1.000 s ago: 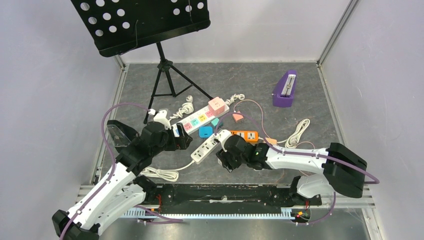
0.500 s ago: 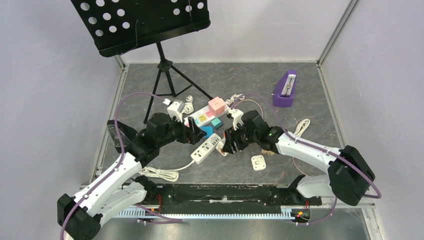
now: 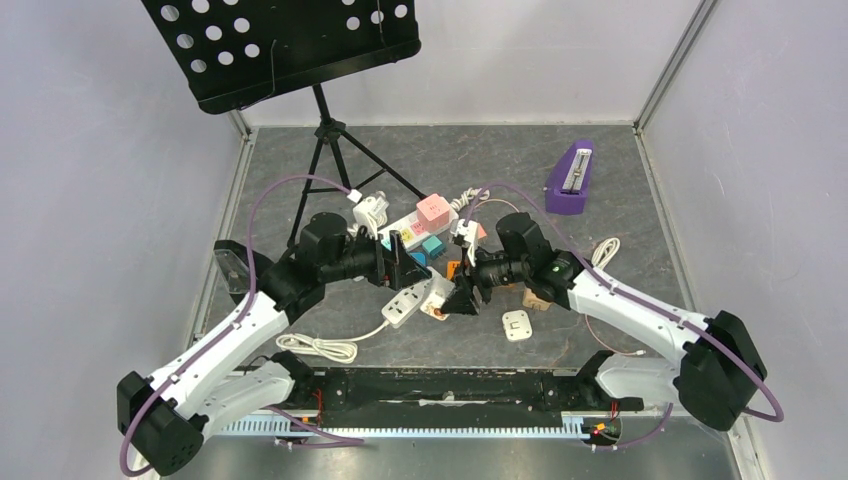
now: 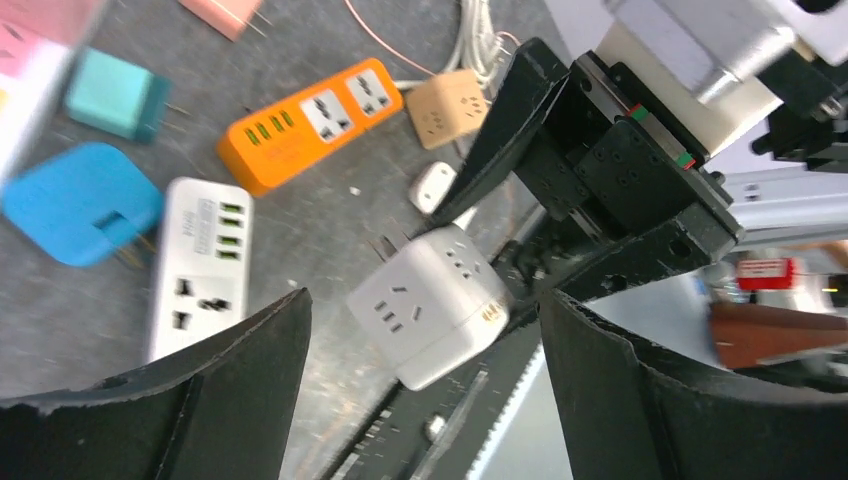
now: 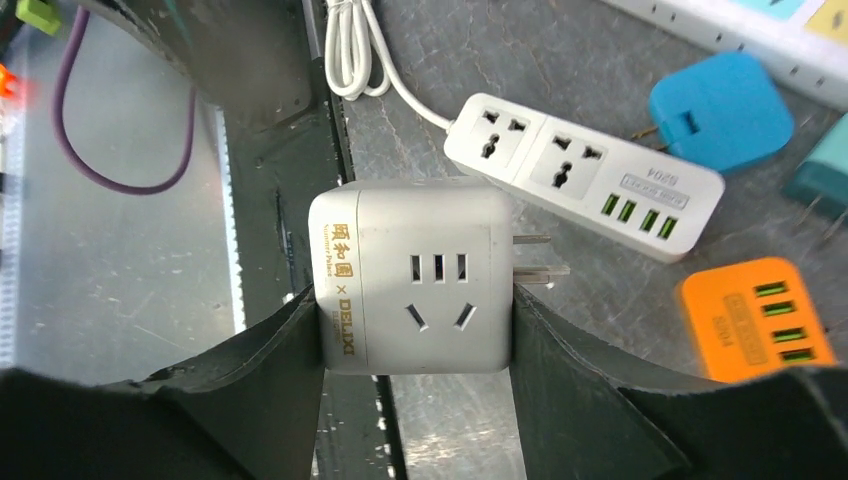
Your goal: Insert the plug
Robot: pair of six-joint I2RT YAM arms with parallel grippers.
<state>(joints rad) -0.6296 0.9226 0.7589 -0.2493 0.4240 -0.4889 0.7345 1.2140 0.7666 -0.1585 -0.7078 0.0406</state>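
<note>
The plug is a white cube adapter [image 5: 410,275] with two metal prongs [image 5: 535,255] sticking out of its right side. My right gripper [image 5: 412,300] is shut on it, one finger on each flank, and holds it above the mat. Seen from above, the cube [image 3: 437,297] hangs over the far end of the white power strip [image 3: 405,300]. My left gripper [image 3: 405,268] faces it from the left, open. In the left wrist view the cube [image 4: 435,300] shows between the wide fingers [image 4: 250,380] without touching them.
An orange strip [image 4: 310,120], a blue adapter [image 4: 75,200], a teal adapter [image 4: 110,95] and a tan one [image 4: 445,105] lie close by. A small white plug [image 3: 517,325] lies near the front. The music stand [image 3: 320,130] and purple metronome [image 3: 570,180] stand behind.
Both grippers have swung toward the middle and now face each other. The right one has lifted the white cube. The left jaws have narrowed slightly.
</note>
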